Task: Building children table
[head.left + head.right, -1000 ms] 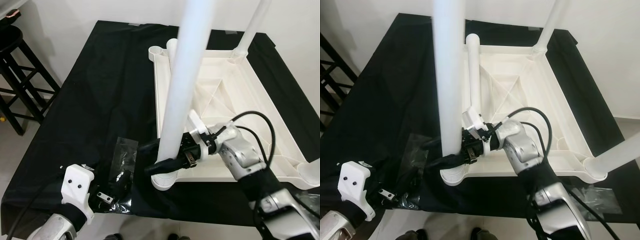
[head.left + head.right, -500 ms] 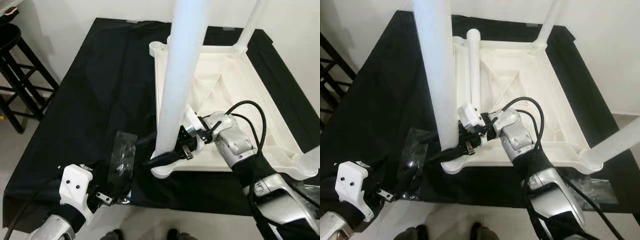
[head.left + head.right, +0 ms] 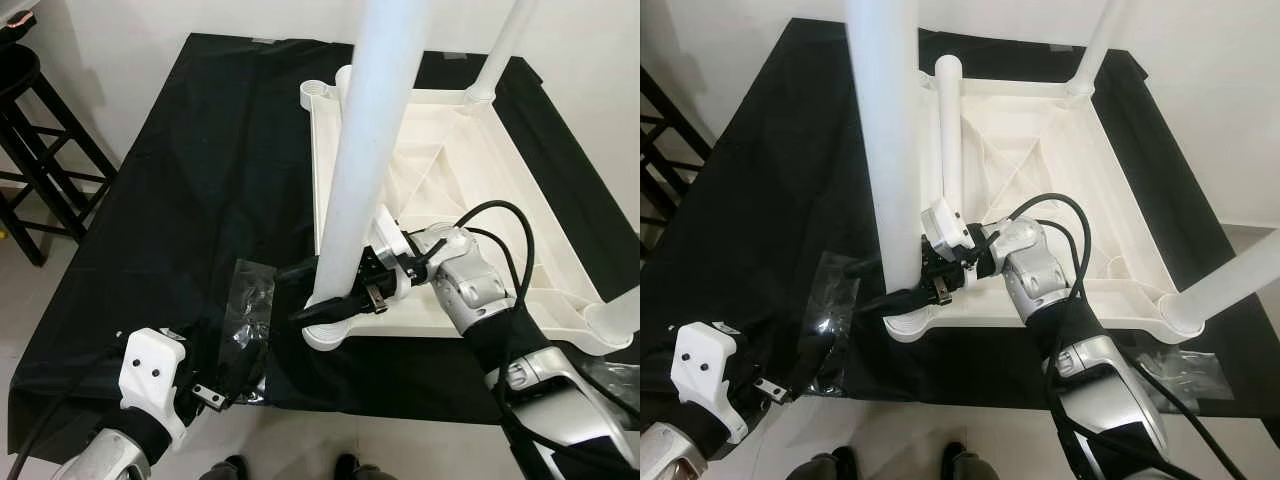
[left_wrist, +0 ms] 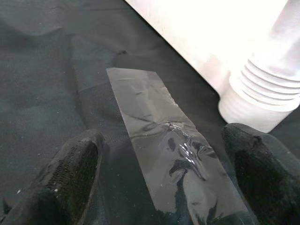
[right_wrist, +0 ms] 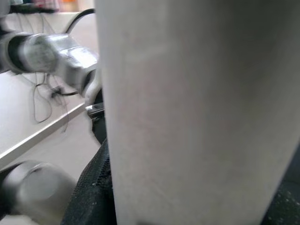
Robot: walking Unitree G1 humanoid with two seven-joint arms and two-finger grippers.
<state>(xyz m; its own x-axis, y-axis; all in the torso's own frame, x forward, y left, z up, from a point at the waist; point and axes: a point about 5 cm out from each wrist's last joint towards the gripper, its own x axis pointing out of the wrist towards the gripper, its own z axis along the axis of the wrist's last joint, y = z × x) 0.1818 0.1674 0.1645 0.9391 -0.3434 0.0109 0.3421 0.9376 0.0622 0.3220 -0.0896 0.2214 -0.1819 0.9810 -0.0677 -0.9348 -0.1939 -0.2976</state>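
The white children's table [image 3: 545,215] lies upside down on a black cloth [image 3: 200,170]. Its near left leg [image 3: 368,160] stands upright in the corner socket [image 3: 325,335]. My right gripper [image 3: 322,303] is shut on that leg just above the socket; in the right wrist view the leg [image 5: 197,112] is pressed against a black finger [image 5: 91,192]. Two more legs [image 3: 500,50] [image 3: 618,318] stand at the far right and near right corners. A loose white leg [image 3: 949,130] lies inside along the left rim. My left gripper [image 4: 168,187] hovers open over a clear plastic bag [image 4: 164,140].
A black wooden stool [image 3: 35,130] stands on the floor at the left of the cloth. Another clear plastic bag [image 3: 1185,368] lies on the cloth at the near right corner. A white wall runs behind the table.
The head view has shifted a little. The near left leg leaned left half a second ago and now stands straighter, with the right gripper still shut on it. The left arm has stayed put.
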